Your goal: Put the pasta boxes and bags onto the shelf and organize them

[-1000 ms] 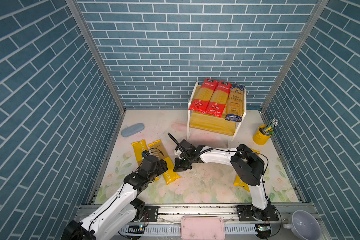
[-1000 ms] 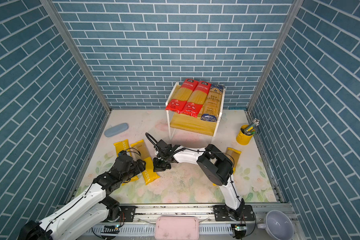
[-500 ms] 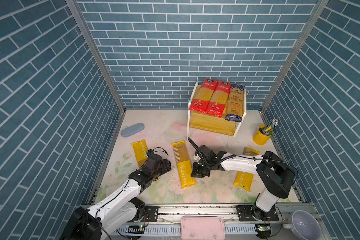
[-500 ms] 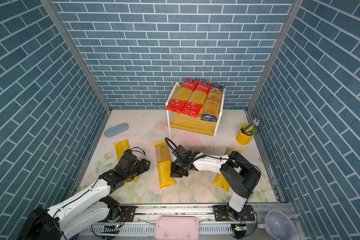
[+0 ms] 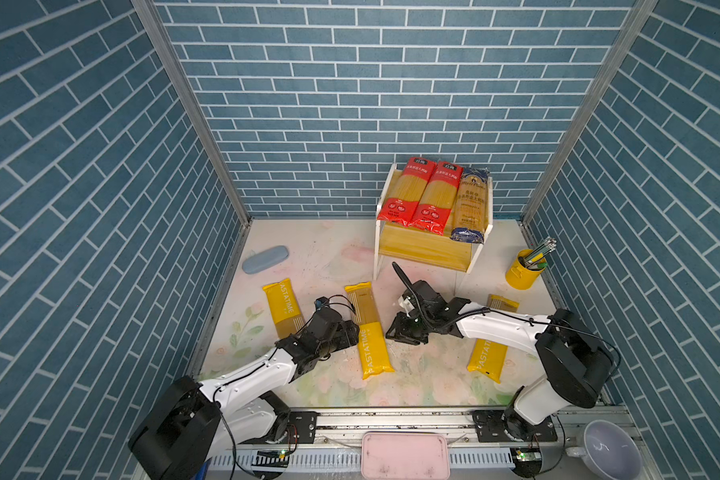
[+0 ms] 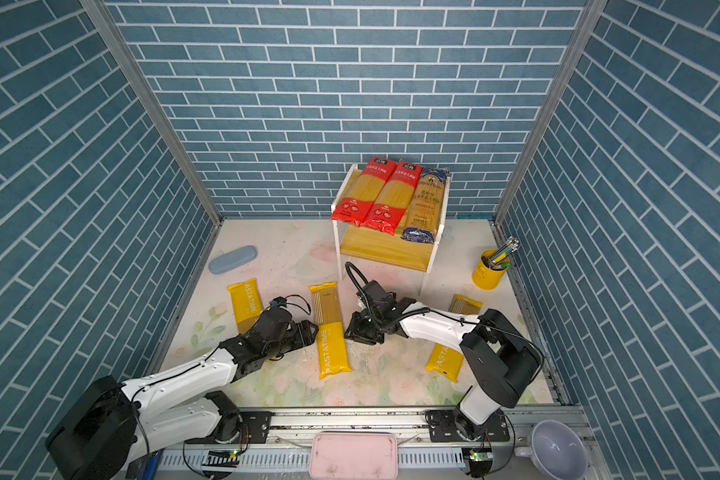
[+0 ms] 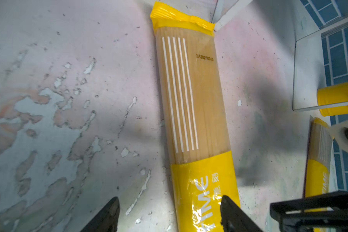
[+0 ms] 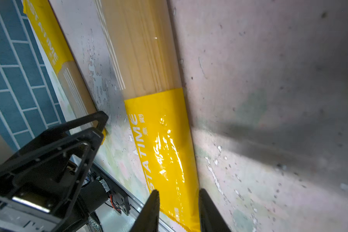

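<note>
I see three packets [image 5: 435,195] on the shelf [image 5: 425,251], three yellow packets [image 5: 368,328] on the surface [image 5: 329,249] — half done, I judge; left pincer [image 7: 170,213] wide open, right pincer [image 8: 179,198] partly open — both empty.

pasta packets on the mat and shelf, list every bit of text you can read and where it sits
"PASTATIME": yellow band of the middle yellow spaghetti packet on the mat.
"2A20250310": that packet's clear window, left wrist view.
"ASTATIME": left yellow spaghetti packet, first letter unclear.
"PASTATIM": right yellow spaghetti packet, end hidden by the right arm.
Two red spaghetti packets and blue-ended spaghetti packet on the wooden shelf: print too small to read.
</note>
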Controlling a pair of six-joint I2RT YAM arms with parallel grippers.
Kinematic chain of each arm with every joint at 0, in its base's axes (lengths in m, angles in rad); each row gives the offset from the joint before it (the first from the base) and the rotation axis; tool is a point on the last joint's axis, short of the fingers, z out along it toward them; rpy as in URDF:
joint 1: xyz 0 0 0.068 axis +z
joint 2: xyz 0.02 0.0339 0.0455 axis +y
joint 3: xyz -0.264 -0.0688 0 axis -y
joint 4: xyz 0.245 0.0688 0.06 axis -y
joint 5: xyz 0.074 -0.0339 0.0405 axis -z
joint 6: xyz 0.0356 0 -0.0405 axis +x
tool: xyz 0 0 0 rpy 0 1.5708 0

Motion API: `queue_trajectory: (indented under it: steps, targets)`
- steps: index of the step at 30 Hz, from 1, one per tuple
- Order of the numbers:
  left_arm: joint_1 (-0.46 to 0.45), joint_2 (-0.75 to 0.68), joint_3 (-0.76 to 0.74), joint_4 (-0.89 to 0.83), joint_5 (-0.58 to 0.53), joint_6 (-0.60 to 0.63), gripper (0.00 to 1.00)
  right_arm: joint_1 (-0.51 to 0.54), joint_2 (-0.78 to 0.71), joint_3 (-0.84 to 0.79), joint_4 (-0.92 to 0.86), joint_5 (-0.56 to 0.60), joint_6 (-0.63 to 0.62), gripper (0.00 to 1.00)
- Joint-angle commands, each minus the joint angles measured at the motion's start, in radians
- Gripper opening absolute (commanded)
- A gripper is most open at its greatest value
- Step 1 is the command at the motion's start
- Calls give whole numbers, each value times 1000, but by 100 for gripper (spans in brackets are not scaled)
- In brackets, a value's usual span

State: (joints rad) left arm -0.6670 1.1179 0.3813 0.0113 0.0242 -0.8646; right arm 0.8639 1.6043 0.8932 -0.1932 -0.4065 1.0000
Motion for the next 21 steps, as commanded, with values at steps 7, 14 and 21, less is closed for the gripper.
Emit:
queue_trajectory:
  steps: [7, 14, 21]
  targets:
    - [-37, 74, 16, 75, 20, 1, 76, 6, 83, -34, 166, 2, 52, 47]
    - [-59, 118, 18, 120, 22, -3, 66, 11, 138, -30, 202, -10, 61, 47]
    - [-76, 185, 1, 220, 59, -22, 64, 28, 193, -27, 264, -29, 80, 46]
